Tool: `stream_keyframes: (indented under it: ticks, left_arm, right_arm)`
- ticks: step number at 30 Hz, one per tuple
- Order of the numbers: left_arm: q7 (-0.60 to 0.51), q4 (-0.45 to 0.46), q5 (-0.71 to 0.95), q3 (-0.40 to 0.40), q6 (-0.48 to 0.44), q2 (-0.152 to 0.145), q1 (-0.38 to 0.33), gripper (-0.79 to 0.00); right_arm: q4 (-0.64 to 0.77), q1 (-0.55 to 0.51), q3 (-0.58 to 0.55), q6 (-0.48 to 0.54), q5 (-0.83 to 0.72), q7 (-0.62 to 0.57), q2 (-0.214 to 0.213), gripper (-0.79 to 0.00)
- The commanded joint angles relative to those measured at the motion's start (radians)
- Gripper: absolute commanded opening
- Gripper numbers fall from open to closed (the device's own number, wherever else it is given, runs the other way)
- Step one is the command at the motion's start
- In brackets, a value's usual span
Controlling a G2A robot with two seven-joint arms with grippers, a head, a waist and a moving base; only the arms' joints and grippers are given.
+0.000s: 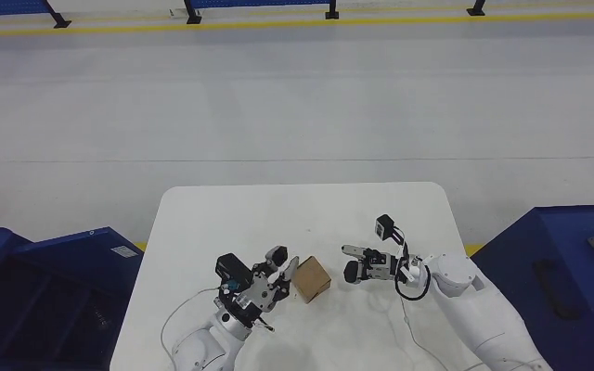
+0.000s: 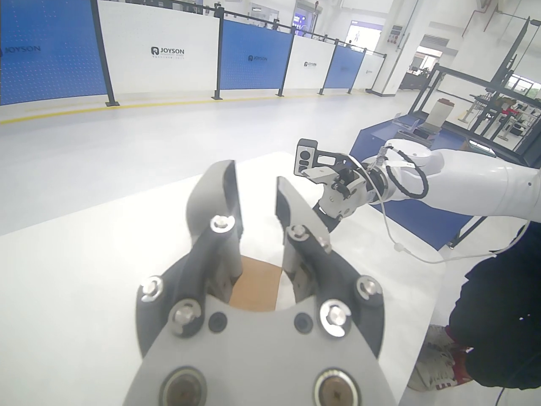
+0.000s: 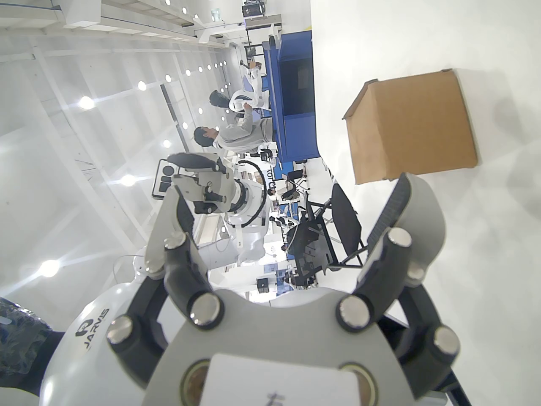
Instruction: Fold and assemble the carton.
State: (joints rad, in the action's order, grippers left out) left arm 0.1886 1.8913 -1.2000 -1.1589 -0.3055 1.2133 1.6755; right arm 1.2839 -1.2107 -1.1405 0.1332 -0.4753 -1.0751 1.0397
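Note:
A small brown carton in closed box shape sits on the white table near its middle. My left gripper hovers just beside the carton, open and holding nothing. In the left wrist view the carton shows low between the spread fingers of that gripper. My right gripper stands on the carton's other side, a short gap away, open and empty. In the right wrist view the carton lies beyond the right gripper, apart from its fingertips.
Blue bins stand off both sides of the table. A thin white cable trails from the right arm over the table's front right. The far half of the table is bare white surface.

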Motion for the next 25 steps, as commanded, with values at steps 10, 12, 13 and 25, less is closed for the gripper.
stream_keyframes:
  ticks: [10,12,13,25]
  left_arm:
    - [0.000,0.000,0.000,0.000,0.000,0.000,0.000,-0.061]
    - [0.000,0.000,0.000,0.000,0.000,0.000,0.000,-0.021]
    - [0.000,0.000,0.000,0.000,0.000,0.000,0.000,-0.011]
    - [0.000,0.000,0.000,0.000,0.000,0.000,0.000,0.000]
  right_arm:
    - [0.000,0.000,0.000,0.000,0.000,0.000,0.000,0.000]
    - [0.000,0.000,0.000,0.000,0.000,0.000,0.000,-0.001]
    - [0.000,0.000,0.000,0.000,0.000,0.000,0.000,-0.001]
    - [0.000,0.000,0.000,0.000,0.000,0.000,0.000,0.000]
